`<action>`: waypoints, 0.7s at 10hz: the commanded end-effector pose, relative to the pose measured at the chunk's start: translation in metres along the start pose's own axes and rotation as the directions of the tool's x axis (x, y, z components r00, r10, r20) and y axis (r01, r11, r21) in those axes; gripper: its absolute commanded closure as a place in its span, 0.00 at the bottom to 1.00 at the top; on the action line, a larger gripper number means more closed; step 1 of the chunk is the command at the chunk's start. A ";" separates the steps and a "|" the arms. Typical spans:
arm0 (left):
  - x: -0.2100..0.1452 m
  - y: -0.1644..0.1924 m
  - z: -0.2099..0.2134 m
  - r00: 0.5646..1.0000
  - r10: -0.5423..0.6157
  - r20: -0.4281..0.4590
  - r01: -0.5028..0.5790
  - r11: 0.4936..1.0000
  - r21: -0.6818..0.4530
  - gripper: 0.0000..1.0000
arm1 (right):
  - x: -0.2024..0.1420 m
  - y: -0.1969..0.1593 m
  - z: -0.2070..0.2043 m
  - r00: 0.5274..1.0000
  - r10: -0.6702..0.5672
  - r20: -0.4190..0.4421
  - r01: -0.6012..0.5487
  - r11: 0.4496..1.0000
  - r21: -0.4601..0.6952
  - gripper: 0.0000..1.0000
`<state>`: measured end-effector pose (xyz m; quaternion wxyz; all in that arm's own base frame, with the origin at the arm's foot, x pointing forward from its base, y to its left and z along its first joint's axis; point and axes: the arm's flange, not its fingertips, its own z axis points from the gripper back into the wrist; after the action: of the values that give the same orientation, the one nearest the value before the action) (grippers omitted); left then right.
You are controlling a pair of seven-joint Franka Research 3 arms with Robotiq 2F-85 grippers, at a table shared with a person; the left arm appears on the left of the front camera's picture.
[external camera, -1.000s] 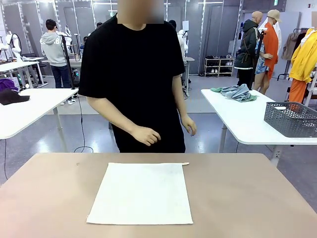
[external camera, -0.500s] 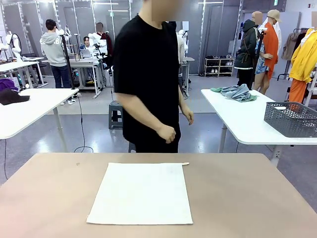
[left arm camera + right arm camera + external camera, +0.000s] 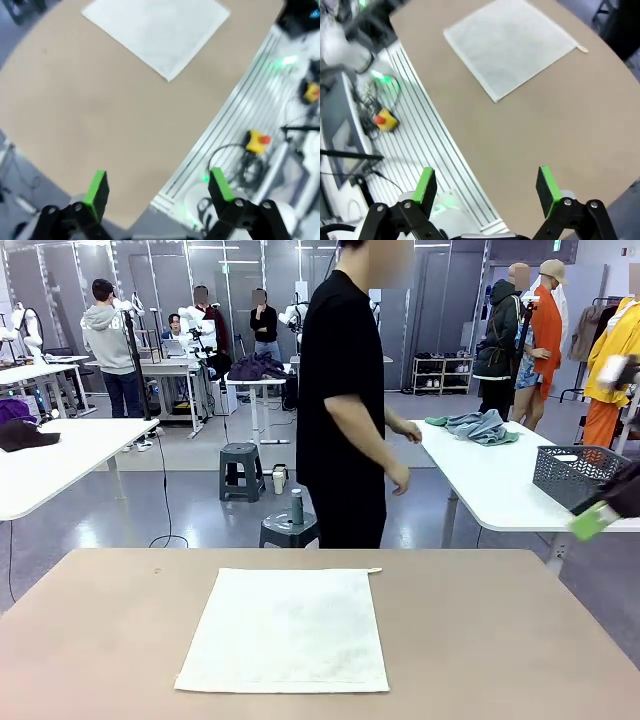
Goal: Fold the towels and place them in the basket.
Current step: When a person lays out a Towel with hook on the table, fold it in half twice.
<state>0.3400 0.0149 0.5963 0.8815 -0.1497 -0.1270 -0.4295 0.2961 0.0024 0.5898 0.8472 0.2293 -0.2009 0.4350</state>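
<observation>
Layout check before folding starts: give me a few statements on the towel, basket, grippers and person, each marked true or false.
The towel lies flat, unfolded, on the brown table. True.
The basket stands beside the towel. False: it sits on the white table off to the right.
The left gripper and right gripper are open and empty. True.
A hand of the person presses on the towel. False: the person stands beyond the table, hands off it.
</observation>
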 end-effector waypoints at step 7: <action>0.042 -0.057 -0.137 0.876 -0.461 -0.141 0.474 0.878 0.071 0.00 | 0.027 0.048 -0.135 0.851 0.420 -0.315 -0.467 0.880 -0.087 0.00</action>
<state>0.3366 -0.1079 0.4997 0.7745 -0.0416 -0.1126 -0.6210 0.2881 0.1212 0.5204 0.7650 0.0547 -0.1592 0.6217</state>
